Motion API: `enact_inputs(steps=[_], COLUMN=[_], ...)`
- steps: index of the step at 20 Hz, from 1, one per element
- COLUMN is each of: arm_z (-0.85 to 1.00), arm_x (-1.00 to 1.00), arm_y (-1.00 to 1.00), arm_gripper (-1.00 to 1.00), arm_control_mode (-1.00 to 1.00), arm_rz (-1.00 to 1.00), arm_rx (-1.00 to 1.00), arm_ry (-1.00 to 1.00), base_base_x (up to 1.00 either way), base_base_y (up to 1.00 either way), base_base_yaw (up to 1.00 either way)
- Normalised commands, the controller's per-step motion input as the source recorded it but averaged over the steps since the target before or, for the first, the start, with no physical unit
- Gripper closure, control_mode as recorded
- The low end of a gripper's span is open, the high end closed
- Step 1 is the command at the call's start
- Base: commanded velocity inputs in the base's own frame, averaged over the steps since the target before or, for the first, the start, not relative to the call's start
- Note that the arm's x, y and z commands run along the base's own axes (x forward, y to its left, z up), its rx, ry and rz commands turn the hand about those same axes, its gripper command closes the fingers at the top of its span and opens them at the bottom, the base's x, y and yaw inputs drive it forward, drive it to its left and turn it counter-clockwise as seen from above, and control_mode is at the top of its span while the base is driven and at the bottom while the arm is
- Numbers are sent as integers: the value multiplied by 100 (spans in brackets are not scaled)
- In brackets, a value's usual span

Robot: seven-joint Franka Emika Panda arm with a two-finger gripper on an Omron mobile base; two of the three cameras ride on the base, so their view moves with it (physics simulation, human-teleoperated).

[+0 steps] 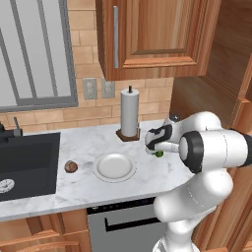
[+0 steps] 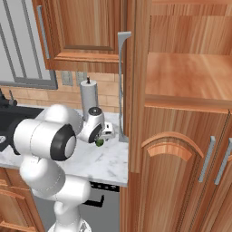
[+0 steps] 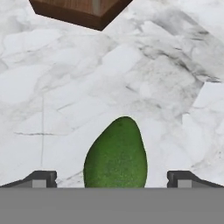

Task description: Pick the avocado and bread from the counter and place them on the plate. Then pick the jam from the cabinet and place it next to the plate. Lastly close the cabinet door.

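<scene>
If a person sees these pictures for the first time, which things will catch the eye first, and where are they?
The big white arm bends low over the marble counter, its open gripper straddling the green avocado that lies between the fingertips. To the left of the arm, the white plate sits bare, with the brown bread beyond it, near the dark sink. Behind the plate stands a paper towel roll on a wooden base.
</scene>
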Motion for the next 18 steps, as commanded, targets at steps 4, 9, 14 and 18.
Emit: enact_inputs(steps=[4,9,14,18], arm_z=[-19,-21,-21,-19], arm_x=[14,16,11,8], arm_y=[0,0,0,0], arm_gripper=[-100,-100,-100,-100], arm_control_mode=[-100,-100,-100,-100], arm_rz=[0,0,0,0], arm_rx=[0,0,0,0], arm_ry=[0,0,0,0], base_base_x=[0,0,0,0], base_base_y=[0,0,0,0], base_base_yaw=[0,0,0,0])
